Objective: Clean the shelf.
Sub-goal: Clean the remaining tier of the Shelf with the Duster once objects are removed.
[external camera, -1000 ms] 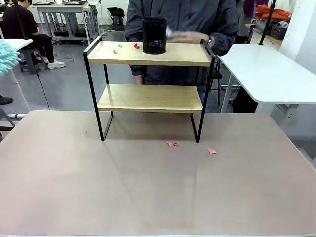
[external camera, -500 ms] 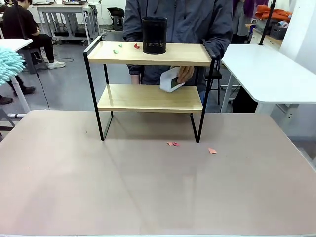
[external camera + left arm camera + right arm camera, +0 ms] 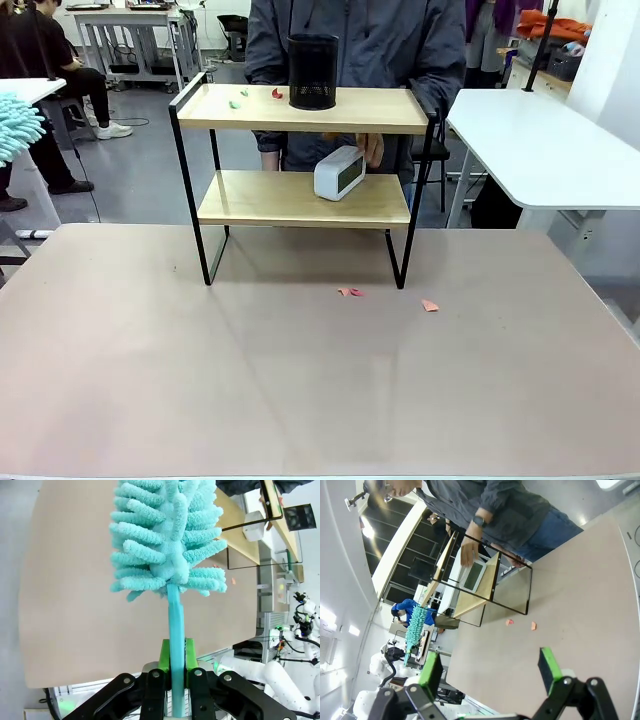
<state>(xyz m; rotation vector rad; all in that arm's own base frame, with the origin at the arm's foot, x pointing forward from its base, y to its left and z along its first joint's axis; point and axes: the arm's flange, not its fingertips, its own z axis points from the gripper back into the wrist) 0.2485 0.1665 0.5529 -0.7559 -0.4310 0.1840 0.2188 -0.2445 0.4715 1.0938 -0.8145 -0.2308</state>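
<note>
The shelf [image 3: 300, 108] stands at the table's far side, two wooden boards in a black frame. On its top board are a black mesh cup [image 3: 313, 72] and small green and red scraps [image 3: 277, 94]. A person's hand [image 3: 372, 148] rests a white clock [image 3: 339, 174] on the lower board. My left gripper [image 3: 176, 655] is shut on the handle of a teal fluffy duster [image 3: 165, 535], whose head shows at the far left [image 3: 15, 125]. My right gripper [image 3: 490, 667] is open and holds nothing; it hangs high over the table, far from the shelf [image 3: 475, 575].
Pink paper scraps [image 3: 350, 292] [image 3: 430, 306] lie on the tan table in front of the shelf's right leg. A white side table [image 3: 540, 140] stands at the right. The person stands directly behind the shelf.
The person's hand brought the white clock down from behind the top board and set it on the lower board. The duster head shifted slightly at the left edge.
</note>
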